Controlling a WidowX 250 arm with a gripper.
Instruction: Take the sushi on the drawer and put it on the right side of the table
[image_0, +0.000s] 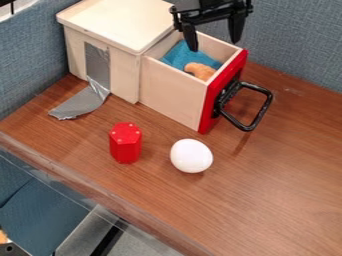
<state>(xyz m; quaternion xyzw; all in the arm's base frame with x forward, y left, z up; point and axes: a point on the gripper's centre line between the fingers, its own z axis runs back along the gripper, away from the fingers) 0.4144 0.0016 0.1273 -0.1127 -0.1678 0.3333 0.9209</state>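
Note:
Above the pulled-out drawer at the top, the gripper hangs open, its two fingers wide apart with nothing between them. Inside the drawer, near its red front, lies a small orange piece, seemingly the sushi, against a blue cloth. The gripper is over the drawer and apart from the orange piece. To the right spreads the brown wooden table.
The wooden cabinet stands at the upper left with grey tape on its side. A black handle juts from the red drawer front. A red hexagonal block and a white egg-shaped object stand in front of the drawer.

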